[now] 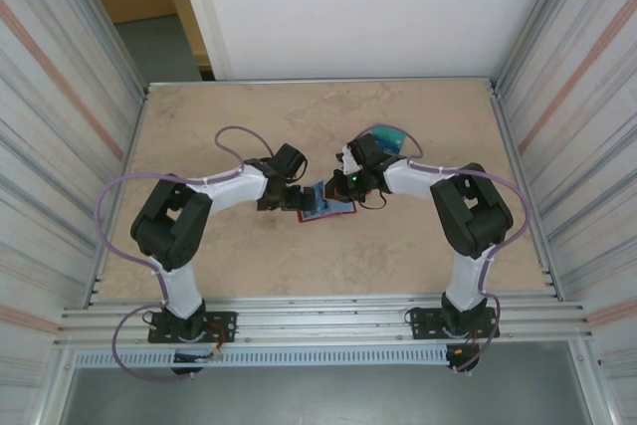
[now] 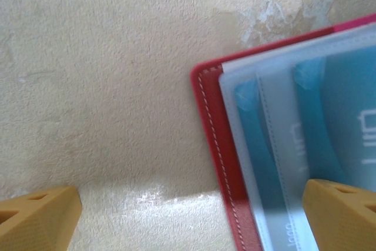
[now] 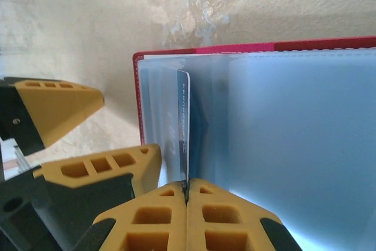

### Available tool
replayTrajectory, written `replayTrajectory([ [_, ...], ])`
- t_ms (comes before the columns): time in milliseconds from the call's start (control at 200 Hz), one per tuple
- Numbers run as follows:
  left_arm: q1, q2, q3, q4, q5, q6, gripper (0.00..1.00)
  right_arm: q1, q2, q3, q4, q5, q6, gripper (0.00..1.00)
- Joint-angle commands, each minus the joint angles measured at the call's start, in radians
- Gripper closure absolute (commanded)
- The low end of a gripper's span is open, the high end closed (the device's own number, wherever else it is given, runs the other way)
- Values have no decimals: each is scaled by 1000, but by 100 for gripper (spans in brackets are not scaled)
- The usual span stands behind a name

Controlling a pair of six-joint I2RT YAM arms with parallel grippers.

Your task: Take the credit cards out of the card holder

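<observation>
Since the right pincer (image 3: pixel 187 195) is closed tight on the near edge of one credit card (image 3: pixel 184 121), the step in hand looks like taking that card away. The card stands edge-on above the open card holder (image 3: pixel 139 98), out of its pocket. The left pincer (image 2: pixel 191 213) is spread wide at the holder's corner, one fingertip over the pockets and the other over bare desk (image 2: pixel 106 86); whether it presses the holder down cannot be told. At least two teal cards (image 2: pixel 346 116) show through the pale pockets. Beyond the right arm a small teal pile (image 1: pixel 386 136) lies on the desk, apart from the holder, likely cards already removed. By that reading the task is partway: some out, several left
</observation>
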Motion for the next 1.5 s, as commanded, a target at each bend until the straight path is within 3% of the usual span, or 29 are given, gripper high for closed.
replayTrajectory([
  [0, 30, 23, -23, -36, -22, 7, 1, 4, -65, 33, -99, 70, -55, 100],
  [501, 53, 63, 10, -54, -37, 34, 1, -19, -122, 44, -193, 131, -88, 100],
  [992, 90, 153, 108, -63, -42, 89, 1, -103, -229, 168, -397, 282, -274, 100],
  [1278, 128, 199, 172, -62, -27, 125, 1, -185, -176, 363, -519, 443, -613, 100],
  [1493, 133, 228, 242, -70, 4, 133, 1, -265, -88, 444, -535, 444, -929, 100],
])
